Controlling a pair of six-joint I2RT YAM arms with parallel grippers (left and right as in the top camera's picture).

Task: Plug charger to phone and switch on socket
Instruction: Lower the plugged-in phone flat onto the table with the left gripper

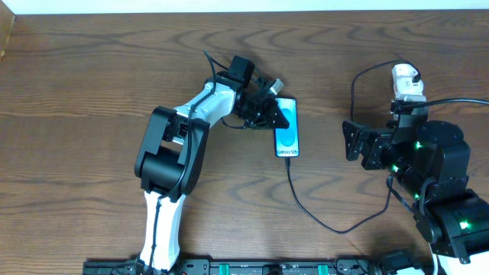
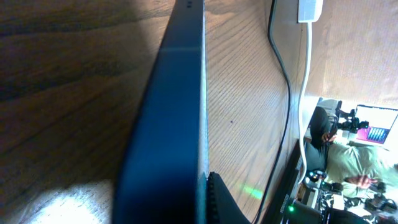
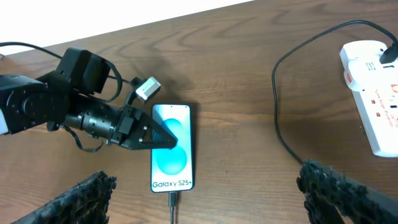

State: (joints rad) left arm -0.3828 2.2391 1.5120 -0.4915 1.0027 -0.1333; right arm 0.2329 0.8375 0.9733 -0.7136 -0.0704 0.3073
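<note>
Hidden: socket [image 3: 373, 106], well right of the phone [image 3: 174, 168], runs off the frame edge; the charger's plug head can be made out.
Blurred: left wrist view shows a dark edge up close.
Phone: flat on the table [image 3: 249, 74], screen up, long axis running away from the robot.
Charger [image 3: 278, 127]: connector [image 3: 173, 200] in the phone's near end.
Left gripper [image 3: 163, 138]: clenched, tips on the phone's screen.
Right gripper [image 3: 208, 186]: released, right of the phone, grasping nothing.
</note>
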